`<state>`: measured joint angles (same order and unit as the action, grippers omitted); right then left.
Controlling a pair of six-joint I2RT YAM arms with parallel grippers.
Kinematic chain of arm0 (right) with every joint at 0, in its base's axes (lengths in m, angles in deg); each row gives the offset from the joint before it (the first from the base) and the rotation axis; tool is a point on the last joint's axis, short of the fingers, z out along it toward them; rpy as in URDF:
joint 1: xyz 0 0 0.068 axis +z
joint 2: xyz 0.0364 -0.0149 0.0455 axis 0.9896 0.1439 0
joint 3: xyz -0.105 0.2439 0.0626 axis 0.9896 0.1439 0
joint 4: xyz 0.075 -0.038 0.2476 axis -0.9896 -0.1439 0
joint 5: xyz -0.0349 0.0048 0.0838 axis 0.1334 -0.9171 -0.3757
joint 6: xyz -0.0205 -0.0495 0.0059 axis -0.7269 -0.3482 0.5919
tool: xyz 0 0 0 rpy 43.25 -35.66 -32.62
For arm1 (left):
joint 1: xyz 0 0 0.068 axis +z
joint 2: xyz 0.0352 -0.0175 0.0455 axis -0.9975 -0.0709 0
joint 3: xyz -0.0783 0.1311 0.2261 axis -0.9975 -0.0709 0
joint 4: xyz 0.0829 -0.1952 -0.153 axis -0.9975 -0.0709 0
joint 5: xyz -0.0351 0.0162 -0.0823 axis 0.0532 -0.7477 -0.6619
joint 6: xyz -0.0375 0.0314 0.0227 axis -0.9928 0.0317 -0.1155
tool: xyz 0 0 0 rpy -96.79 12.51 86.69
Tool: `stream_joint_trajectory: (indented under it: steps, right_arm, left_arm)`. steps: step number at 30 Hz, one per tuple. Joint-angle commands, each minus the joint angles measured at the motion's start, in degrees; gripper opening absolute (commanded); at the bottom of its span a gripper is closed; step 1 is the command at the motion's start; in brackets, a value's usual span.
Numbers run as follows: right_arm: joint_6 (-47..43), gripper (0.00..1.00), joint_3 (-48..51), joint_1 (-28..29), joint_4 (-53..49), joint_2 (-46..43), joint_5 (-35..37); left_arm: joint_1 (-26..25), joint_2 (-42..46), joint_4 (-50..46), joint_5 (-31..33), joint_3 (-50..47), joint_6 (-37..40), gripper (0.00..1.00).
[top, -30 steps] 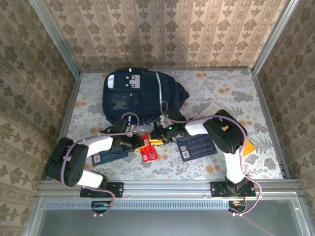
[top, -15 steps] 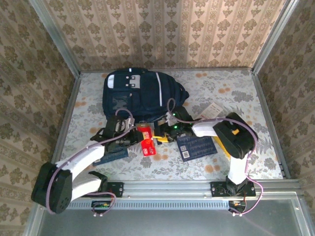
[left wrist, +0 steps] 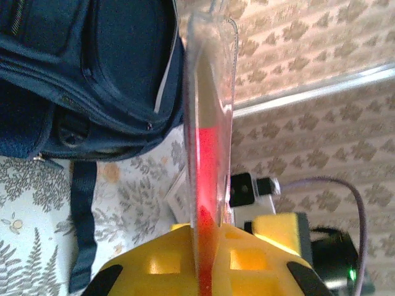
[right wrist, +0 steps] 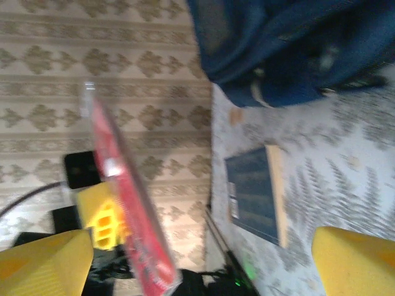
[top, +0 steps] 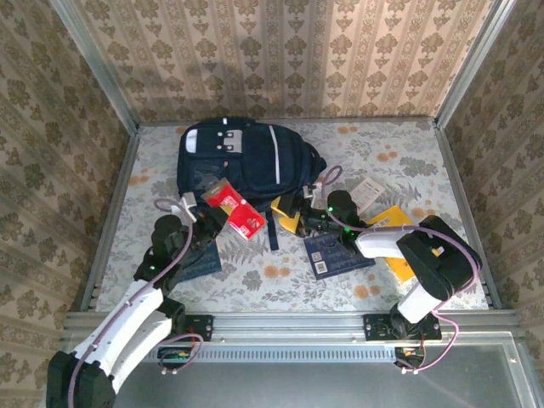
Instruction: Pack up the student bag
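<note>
**Two arms meeting before the student bag**

Two arms reach inward from the near edge of the flower-patterned surface (top: 280, 280). The student bag (top: 242, 157) lies at the far left-centre of the surface, its lower edge toward the arms. The left arm stretches forward in a long, low line, wrist raised. Its left end effector (top: 206, 204) is clamped on a red packet (top: 234, 211), which in the overhead view lies across the bag's near edge. In the left wrist view the packet (left wrist: 207, 154) stands edge-on, pinched between the yellow fingers (left wrist: 154, 262), with the bag (left wrist: 92, 61) behind it.

The right arm folds sharply at the elbow and reaches leftward, low over a navy booklet (top: 340, 251). Its right end effector (top: 289, 218) stands just right of the packet, jaws spread wide and holding nothing. In the right wrist view the right end effector (right wrist: 197, 265) faces the packet (right wrist: 129, 216), with the bag (right wrist: 296, 43) and a second booklet (right wrist: 256, 191) beyond.
</note>
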<state>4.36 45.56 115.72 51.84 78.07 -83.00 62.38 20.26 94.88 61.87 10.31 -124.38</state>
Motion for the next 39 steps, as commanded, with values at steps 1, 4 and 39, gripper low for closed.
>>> stream_joint_trajectory:
  steps: [1,4,39]
  right_arm:
    - [4.4,0.95,-1.7,2.8,10.0,-2.5,5.7]
    - [4.7,0.94,-2.4,4.5,13.1,-1.3,8.6]
    - [0.8,0.0,-1.4,8.4,9.1,0.0,19.2]
  left_arm:
    - [-0.4,1.9,6.3,5.8,-0.6,-6.3,0.0]
    - [-0.8,1.9,6.6,6.7,-0.9,-7.8,0.0]
    - [-3.7,0.7,-6.1,8.1,2.7,-0.5,0.75]
